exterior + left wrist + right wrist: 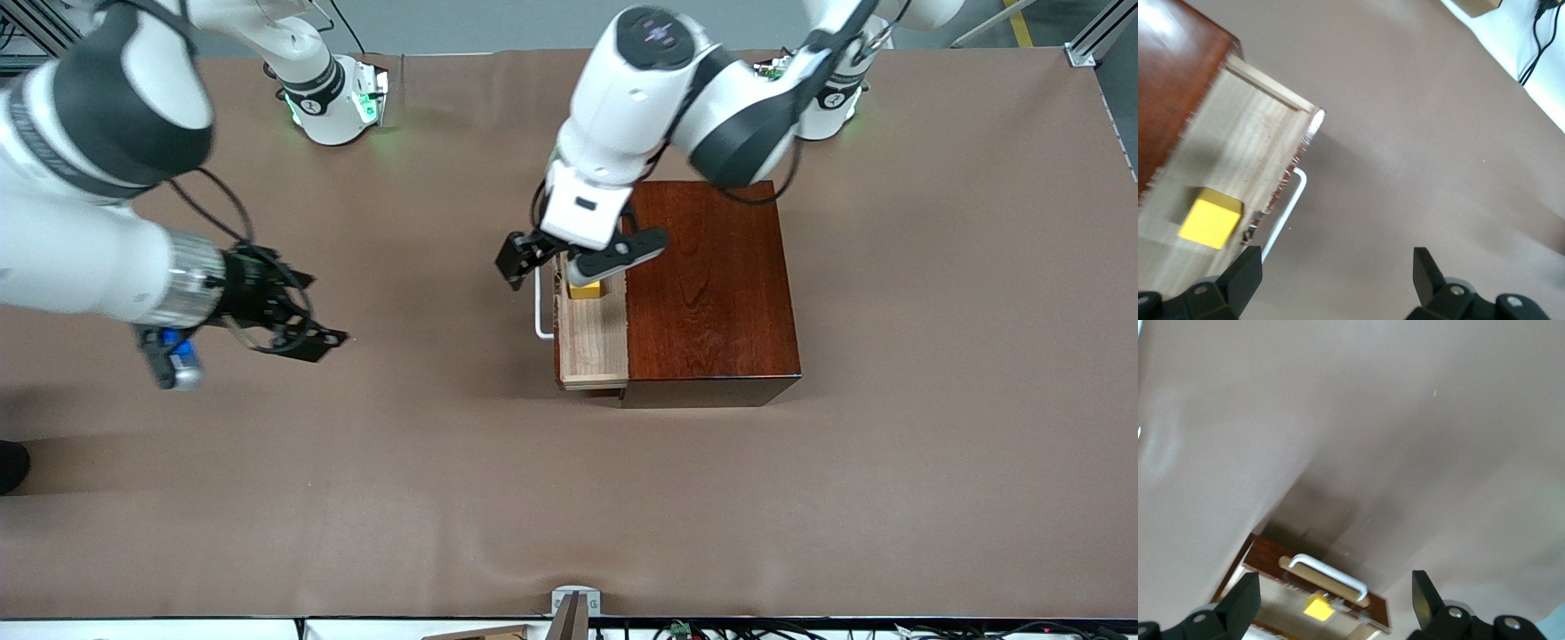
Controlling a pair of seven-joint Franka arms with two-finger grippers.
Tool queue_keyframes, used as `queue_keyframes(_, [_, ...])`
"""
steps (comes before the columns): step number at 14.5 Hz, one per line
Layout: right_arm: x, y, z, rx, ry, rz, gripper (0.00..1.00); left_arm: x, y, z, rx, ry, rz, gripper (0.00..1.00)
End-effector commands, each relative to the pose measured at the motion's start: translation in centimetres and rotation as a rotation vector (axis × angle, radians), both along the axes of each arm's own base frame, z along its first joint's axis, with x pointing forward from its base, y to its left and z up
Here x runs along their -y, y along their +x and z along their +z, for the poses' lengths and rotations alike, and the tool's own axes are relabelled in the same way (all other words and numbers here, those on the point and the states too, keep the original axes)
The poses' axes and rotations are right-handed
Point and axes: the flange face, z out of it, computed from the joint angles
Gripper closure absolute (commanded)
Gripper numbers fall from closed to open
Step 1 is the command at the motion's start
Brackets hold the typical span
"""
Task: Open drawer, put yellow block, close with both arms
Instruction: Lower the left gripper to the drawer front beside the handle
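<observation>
1. Pale-wood drawer (pixel 591 333) with white bar handle (pixel 540 307): pulled out of glossy mahogany box (pixel 711 284) toward the right arm's end; its long axis runs along the box front.
2. Small yellow cube block (pixel 586 289): lying in the drawer.
3. Left gripper (pixel 578 253): spread, over the drawer's handle edge.
4. Right gripper (pixel 298 324): spread, empty, over brown table (pixel 400 462).

The box (pixel 711 284) is glossy dark mahogany with visible wood grain. In it, the drawer (pixel 591 342) has a pale light-wood tray with fine grain, a dark reddish-brown front and a white handle (pixel 539 311). In the drawer lies the plain yellow block (pixel 1210 218). Under the box, the table (pixel 933 356) cover is uniform matte brown. The arms (pixel 622 116) are white with dark grey bands, black grippers and green-lit bases.
</observation>
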Motion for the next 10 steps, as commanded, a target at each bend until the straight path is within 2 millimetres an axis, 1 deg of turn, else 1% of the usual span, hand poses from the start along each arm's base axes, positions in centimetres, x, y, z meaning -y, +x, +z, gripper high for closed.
queue_keyframes(1, [5.2, -0.2, 1.2, 0.036, 0.023, 0.126, 0.00, 3.4, -0.2, -3.5, 0.033, -0.010, 0.053, 0.00])
queue_keyframes(2, [6.9, -0.3, 1.7, 0.056, 0.032, 0.171, 0.00, 5.1, -1.0, -4.7, 0.041, -0.034, 0.101, 0.00])
queue_keyframes(3, [8.5, -0.3, 1.9, 0.079, 0.017, 0.218, 0.00, 6.2, -1.6, -5.7, 0.047, -0.041, 0.136, 0.00])
queue_keyframes(5, [9.9, -0.6, 2.0, 0.097, -0.050, 0.347, 0.00, 8.0, -2.6, -9.3, 0.033, -0.019, 0.183, 0.00])
queue_keyframes(6, [10.5, -0.8, 2.3, 0.109, -0.080, 0.414, 0.00, 8.6, -2.8, -10.7, 0.023, -0.026, 0.219, 0.00])
queue_keyframes(8, [11.8, -1.2, 2.9, 0.128, -0.129, 0.556, 0.00, 9.3, -2.9, -12.7, -0.001, -0.067, 0.313, 0.00])
queue_keyframes(9, [13.0, -1.3, 3.3, 0.140, -0.136, 0.613, 0.00, 9.5, -2.9, -13.7, -0.023, -0.071, 0.362, 0.00])
queue_keyframes(10, [14.1, -1.5, 3.6, 0.155, -0.130, 0.661, 0.00, 9.9, -3.6, -14.5, -0.047, -0.068, 0.405, 0.00])
